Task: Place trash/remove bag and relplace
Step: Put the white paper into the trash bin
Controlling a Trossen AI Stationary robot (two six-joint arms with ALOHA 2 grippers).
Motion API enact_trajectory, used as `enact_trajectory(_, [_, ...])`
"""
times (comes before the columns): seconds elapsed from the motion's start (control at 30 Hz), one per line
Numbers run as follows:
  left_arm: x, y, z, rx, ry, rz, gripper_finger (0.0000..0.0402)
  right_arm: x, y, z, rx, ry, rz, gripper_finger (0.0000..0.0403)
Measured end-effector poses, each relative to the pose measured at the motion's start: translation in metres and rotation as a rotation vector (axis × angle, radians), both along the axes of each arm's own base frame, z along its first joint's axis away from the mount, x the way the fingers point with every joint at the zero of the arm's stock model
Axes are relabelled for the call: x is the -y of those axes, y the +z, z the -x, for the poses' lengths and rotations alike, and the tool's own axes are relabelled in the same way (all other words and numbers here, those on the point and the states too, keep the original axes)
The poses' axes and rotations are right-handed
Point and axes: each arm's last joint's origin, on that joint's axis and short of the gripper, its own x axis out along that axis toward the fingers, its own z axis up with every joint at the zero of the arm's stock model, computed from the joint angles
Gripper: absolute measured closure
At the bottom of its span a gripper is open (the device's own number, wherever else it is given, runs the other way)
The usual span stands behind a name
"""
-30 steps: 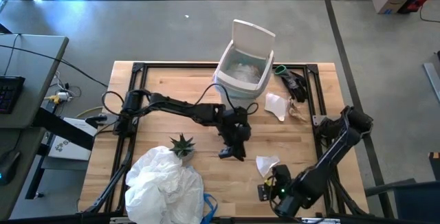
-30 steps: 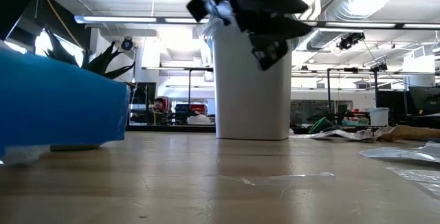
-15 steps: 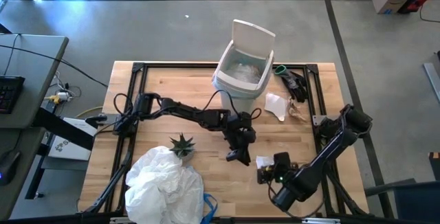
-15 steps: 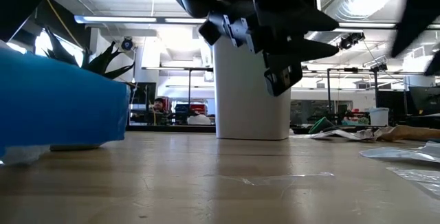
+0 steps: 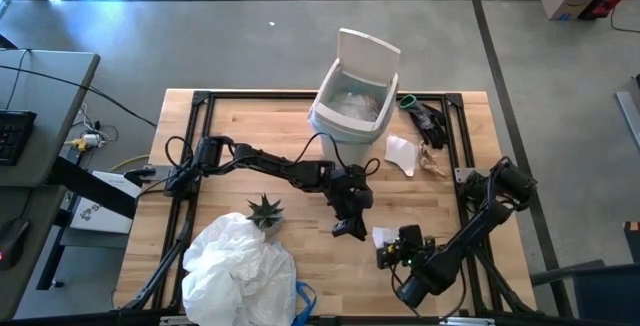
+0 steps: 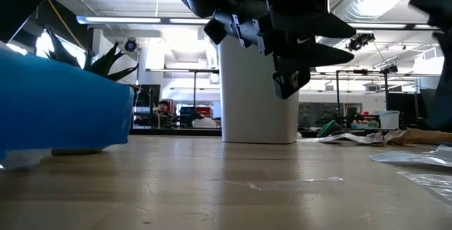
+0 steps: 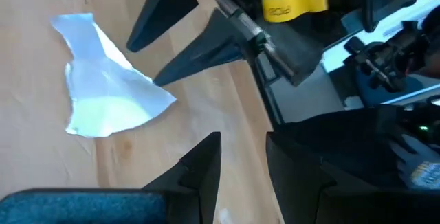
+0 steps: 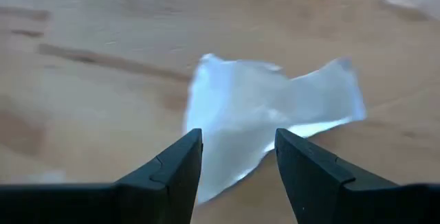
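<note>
Right gripper (image 8: 236,157): fingers apart, empty, poised just short of a white paper scrap (image 8: 275,114) lying flat on the wooden table (image 5: 250,136).

Left gripper (image 7: 242,162): fingers parted with a gap between, nothing held; same scrap (image 7: 103,93) lies near it. In the high view the left gripper (image 5: 349,228) hangs at about 9 o'clock of the scrap (image 5: 388,236).

White bin (image 5: 352,106), lined, lid up, at 12 o'clock of the scrap. More paper trash (image 5: 402,153) at the bin's 4 o'clock.

Yellow label (image 7: 294,3) on the right arm: text unreadable.
</note>
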Motion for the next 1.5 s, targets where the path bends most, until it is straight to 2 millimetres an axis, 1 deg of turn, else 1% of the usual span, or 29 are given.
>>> enact_trajectory(0.13, [0.000,-0.003,-0.001,-0.007,0.030,-0.018,0.0303,0.006,-0.007,0.005,-0.085,-0.014,-0.013,0.0231])
enact_trajectory(0.23, [0.001,-0.007,-0.002,-0.025,0.036,-0.014,0.0303,0.008,-0.017,0.016,-0.160,-0.011,-0.033,0.0231])
enact_trajectory(0.3, [0.003,-0.011,-0.003,-0.026,0.034,-0.015,0.0303,0.008,-0.024,0.023,-0.144,0.011,-0.027,0.0231])
enact_trajectory(0.4, [0.007,-0.016,-0.002,-0.054,0.035,-0.007,0.0303,0.010,-0.032,0.026,-0.060,0.038,-0.020,0.0231])
enact_trajectory(0.53, [0.013,-0.023,-0.002,-0.086,0.027,0.000,0.0303,0.015,-0.040,0.019,0.051,0.028,-0.041,0.0231])
enact_trajectory(0.63, [0.018,-0.025,-0.001,-0.091,0.018,0.001,0.0303,0.015,-0.043,0.014,0.160,0.025,-0.017,0.0231])
enact_trajectory(0.7, [0.020,-0.025,-0.001,-0.091,0.012,-0.001,0.0303,0.019,-0.045,0.009,0.213,0.005,-0.010,0.0231])
enact_trajectory(0.8, [0.023,-0.025,0.000,-0.081,0.005,-0.016,0.0303,0.028,-0.049,0.003,0.219,-0.025,-0.026,0.0231])
enact_trajectory(0.93, [0.023,-0.027,0.000,-0.073,0.032,-0.074,0.0303,0.035,-0.050,-0.001,0.239,-0.046,0.000,0.0231])
enact_trajectory(1.07, [0.021,-0.031,0.003,-0.093,0.052,-0.145,0.0303,0.044,-0.051,-0.009,0.226,-0.061,0.022,0.0231])
enact_trajectory(1.17, [0.021,-0.034,0.005,-0.117,0.043,-0.165,0.0303,0.052,-0.051,-0.015,0.219,-0.083,0.032,0.0231])
enact_trajectory(1.23, [0.021,-0.041,0.005,-0.132,0.038,-0.172,0.0303,0.057,-0.051,-0.019,0.210,-0.086,0.042,0.0231])
enact_trajectory(1.37, [0.024,-0.062,0.005,-0.208,0.044,-0.164,0.0303,0.066,-0.051,-0.030,0.200,-0.066,0.054,0.0231])
enact_trajectory(1.43, [0.027,-0.067,0.005,-0.223,0.054,-0.159,0.0303,0.069,-0.051,-0.035,0.200,-0.054,0.053,0.0232])
enact_trajectory(1.5, [0.029,-0.068,0.005,-0.232,0.066,-0.166,0.0303,0.072,-0.051,-0.039,0.192,-0.032,0.055,0.0241])
